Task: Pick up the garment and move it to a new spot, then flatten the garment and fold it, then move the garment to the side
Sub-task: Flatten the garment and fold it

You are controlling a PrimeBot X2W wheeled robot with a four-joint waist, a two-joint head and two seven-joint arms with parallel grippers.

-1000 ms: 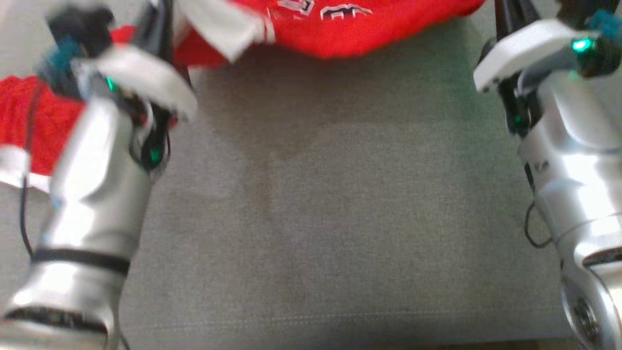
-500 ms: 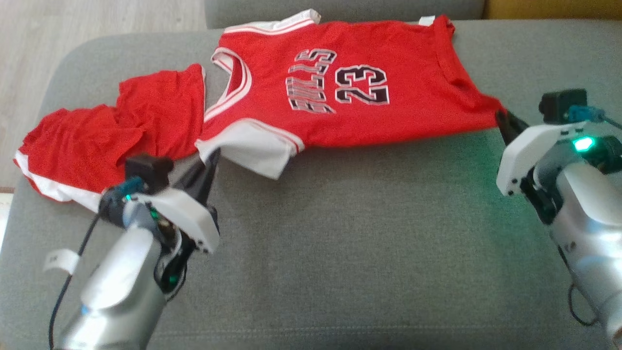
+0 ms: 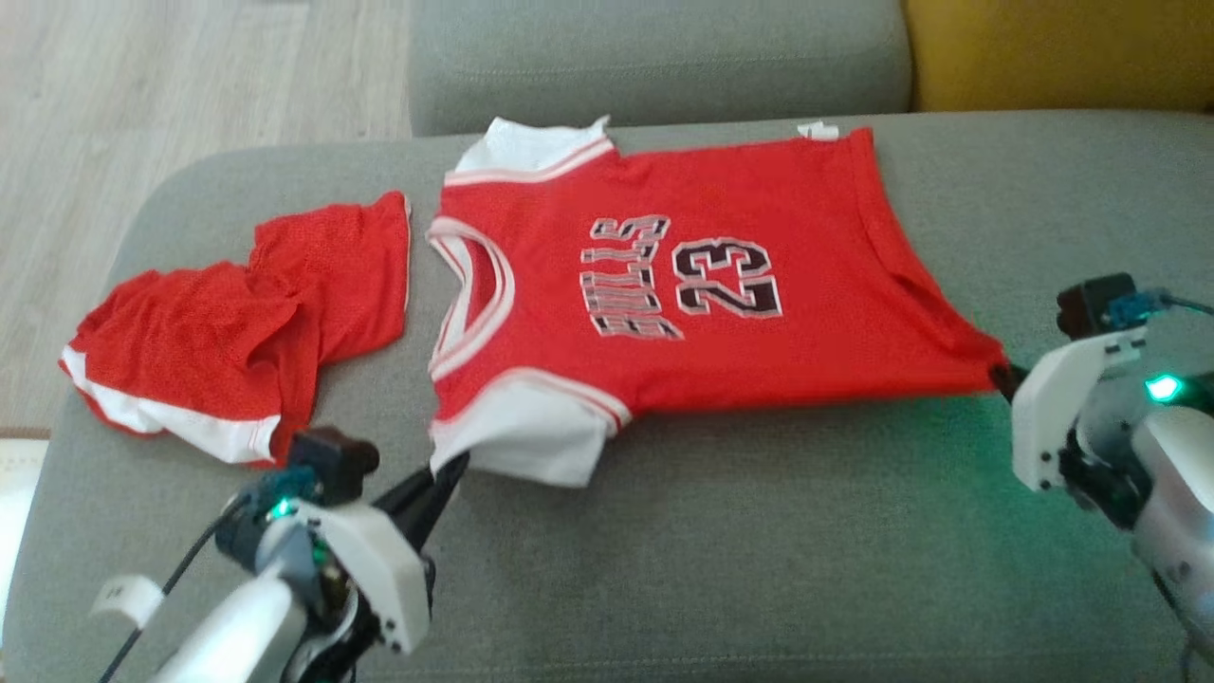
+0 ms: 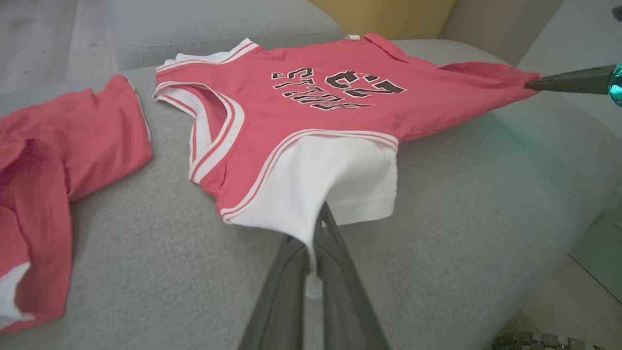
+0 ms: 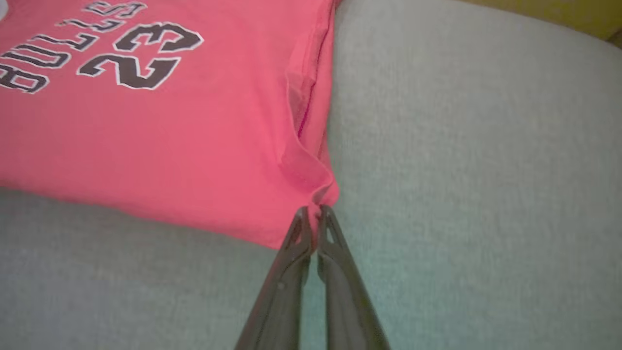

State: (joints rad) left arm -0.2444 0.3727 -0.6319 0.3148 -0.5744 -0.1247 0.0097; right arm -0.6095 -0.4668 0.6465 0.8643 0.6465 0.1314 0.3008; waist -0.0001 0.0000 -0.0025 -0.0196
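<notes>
Since half a second ago the head camera has tipped, so the whole scene sits lower in its view. The red "23" basketball jersey (image 3: 721,285) now lies clear of the red shorts (image 3: 237,323), and a strip of grey sofa seat (image 3: 759,569) shows between them where they seemed to meet before.

The left gripper (image 3: 453,471) is closed on the edge of the jersey's near white sleeve (image 4: 340,180), with the cloth pinched between its fingers. The right gripper (image 3: 1003,375) is clamped on the near corner of the hem, which is drawn to a point.

Between the two, the jersey's near edge is pulled fairly straight. It lies number side up, collar toward the shorts. A small white scrap at the far hem corner is probably a label (image 3: 814,130). The shorts lie crumpled at the seat's left end.
</notes>
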